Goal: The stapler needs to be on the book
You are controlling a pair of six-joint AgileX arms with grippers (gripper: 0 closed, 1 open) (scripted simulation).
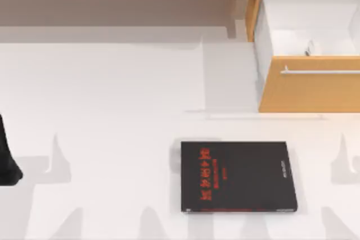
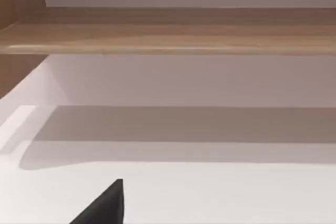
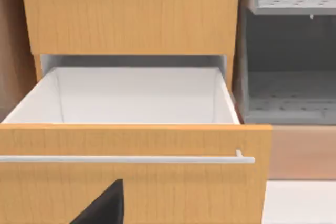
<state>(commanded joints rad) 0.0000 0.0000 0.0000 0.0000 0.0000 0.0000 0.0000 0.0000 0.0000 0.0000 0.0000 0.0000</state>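
Guesswork first: inside the open orange wooden drawer (image 1: 308, 85) with white inner walls, a small pale-grey speck (image 1: 308, 49) just behind the drawer front, too small to name. Could be the stapler, cannot tell. In the right wrist view, drawer floor cut off behind the front panel and its long silver handle bar (image 3: 126, 159).

Left arm (image 1: 7, 161) clipped by the top view's left edge, just a dark mass at the table's side. Left gripper (image 2: 105, 208) showing as one black wedge over bare white table (image 2: 220, 198), facing the long brown wooden shelf (image 2: 173, 30); jaws cut off, open or closed, cannot tell. Right gripper (image 3: 105, 208) likewise a single black wedge, close in front of the drawer front; jaws again cannot tell. Nothing seen held on either side.

Flat black rectangular book (image 1: 239, 177) with red lettering lying on the table right of centre, cover up and bare, long edges square to the table. Well apart from the drawer front. Wide open white table to its left, a narrower strip to its right.
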